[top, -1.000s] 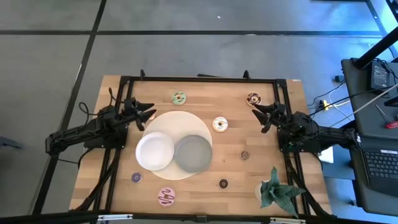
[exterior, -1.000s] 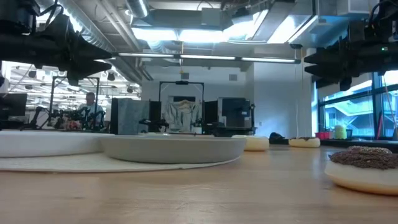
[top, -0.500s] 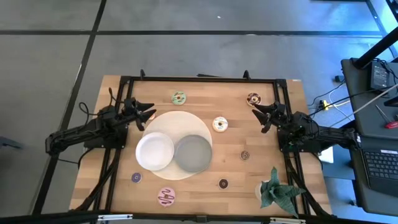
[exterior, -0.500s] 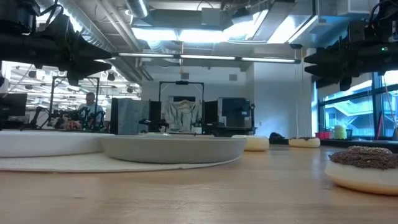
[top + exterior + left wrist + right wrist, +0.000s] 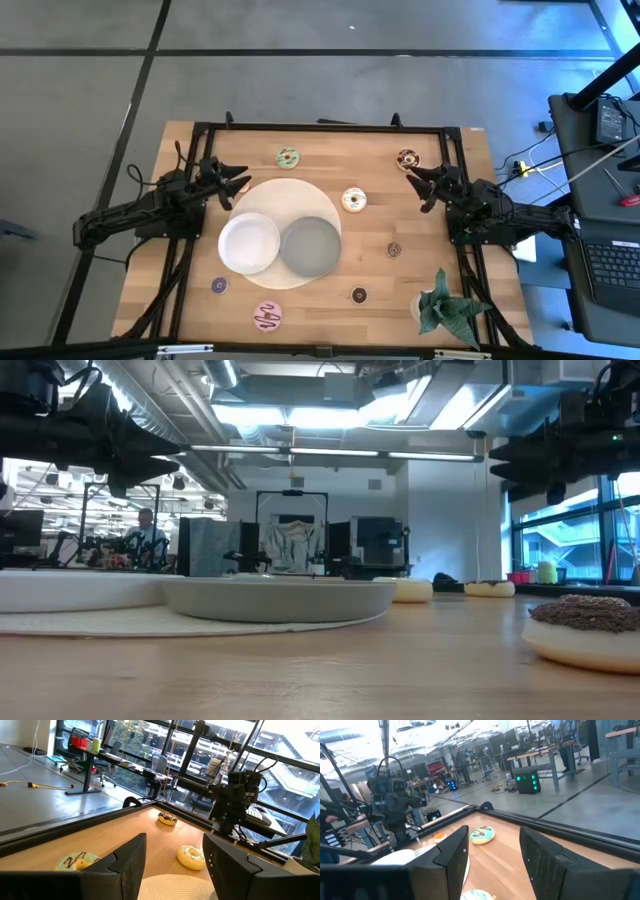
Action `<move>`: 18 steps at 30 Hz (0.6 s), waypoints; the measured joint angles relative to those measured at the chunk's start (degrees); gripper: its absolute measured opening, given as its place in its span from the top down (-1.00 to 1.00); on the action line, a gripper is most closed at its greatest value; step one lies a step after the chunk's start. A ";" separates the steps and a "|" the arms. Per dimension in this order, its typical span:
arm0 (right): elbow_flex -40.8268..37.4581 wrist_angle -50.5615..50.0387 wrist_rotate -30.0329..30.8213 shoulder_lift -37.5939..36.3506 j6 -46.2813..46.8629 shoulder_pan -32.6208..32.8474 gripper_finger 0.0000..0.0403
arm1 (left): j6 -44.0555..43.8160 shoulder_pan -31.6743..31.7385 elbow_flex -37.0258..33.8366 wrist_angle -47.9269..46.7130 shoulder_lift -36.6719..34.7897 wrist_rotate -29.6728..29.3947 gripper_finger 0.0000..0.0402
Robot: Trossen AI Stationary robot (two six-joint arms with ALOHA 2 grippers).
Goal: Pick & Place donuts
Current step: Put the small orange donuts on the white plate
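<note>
Several toy donuts lie flat on the wooden table: a green-iced one (image 5: 287, 157) at the far middle, a brown-iced one (image 5: 407, 158) at the far right, a white-iced one (image 5: 354, 200), a pink one (image 5: 267, 316) at the near edge, and tiny dark ones (image 5: 394, 250), (image 5: 359, 295), (image 5: 219, 285). A white plate (image 5: 248, 243) and a grey plate (image 5: 311, 246) rest on a round cream mat (image 5: 285, 192). My left gripper (image 5: 240, 186) is open above the mat's left edge. My right gripper (image 5: 414, 183) is open, between the brown and white donuts. Both are empty.
A small potted plant (image 5: 440, 305) stands at the near right corner. A black metal frame (image 5: 320, 127) runs around the table's edges. The other arm (image 5: 235, 800) shows across the table in the left wrist view.
</note>
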 joint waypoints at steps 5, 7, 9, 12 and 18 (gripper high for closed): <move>0.00 -0.61 0.05 0.00 4.34 0.00 0.12 | 0.01 0.00 0.00 0.00 0.00 0.00 0.05; 0.00 -0.59 0.33 0.00 4.07 0.00 0.12 | 0.01 0.00 0.00 -0.02 0.00 0.00 0.05; 0.00 -0.60 1.79 0.00 2.59 0.00 0.12 | 0.01 0.00 0.00 0.00 0.00 0.00 0.05; 0.00 -0.56 5.58 0.00 0.97 0.00 0.12 | 0.01 0.00 0.00 -0.02 0.00 0.01 0.06; 0.00 -0.37 13.62 0.02 8.60 -0.02 0.12 | 2.20 0.00 0.00 0.00 0.00 -0.83 0.05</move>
